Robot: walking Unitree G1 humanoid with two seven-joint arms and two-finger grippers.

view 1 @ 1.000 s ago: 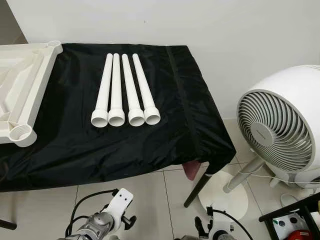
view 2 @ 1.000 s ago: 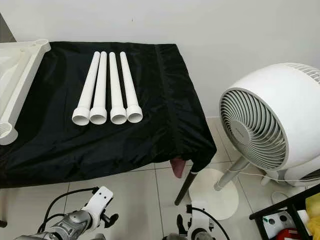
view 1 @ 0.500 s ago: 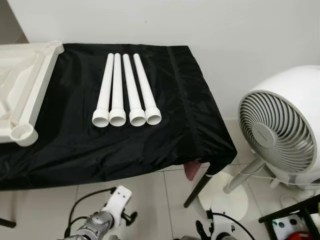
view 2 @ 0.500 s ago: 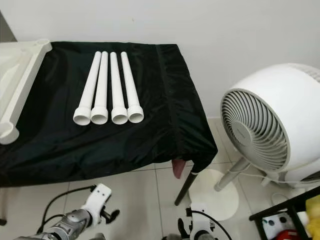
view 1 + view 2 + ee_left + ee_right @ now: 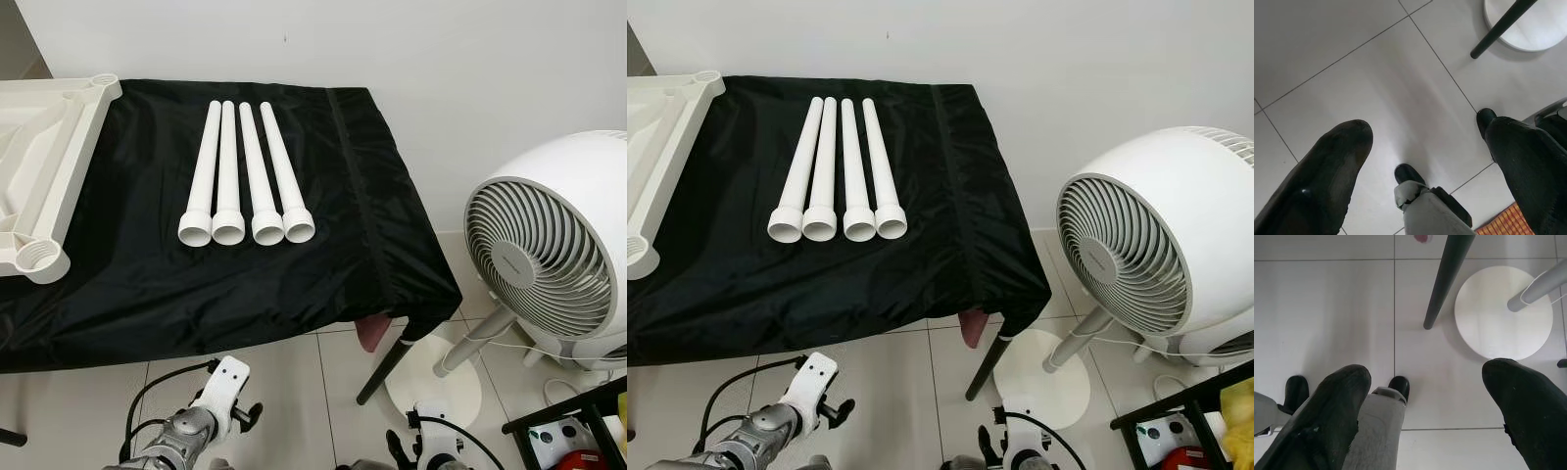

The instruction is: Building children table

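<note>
Several white tube legs (image 5: 245, 176) lie side by side on the black-draped table (image 5: 294, 284), their wide socket ends toward me. A cream children's tabletop (image 5: 73, 147) rests upside down at the table's left end, with a threaded corner socket (image 5: 41, 259) facing up. Both arms hang low in front of the table. My left gripper (image 5: 1422, 125) is open above the floor tiles with nothing between its fingers. My right gripper (image 5: 1427, 372) is also open and holds nothing, above the tiles near the table's dark leg (image 5: 1444, 279).
A large white fan (image 5: 549, 255) stands right of the table on a round base (image 5: 431, 377). A black rack (image 5: 568, 436) with small items sits at the lower right. The white wall runs behind the table. My own feet (image 5: 1409, 174) stand on the tiles below.
The head view has swayed slightly. My left wrist sits at about the same height. The legs and the tabletop lie as before.
</note>
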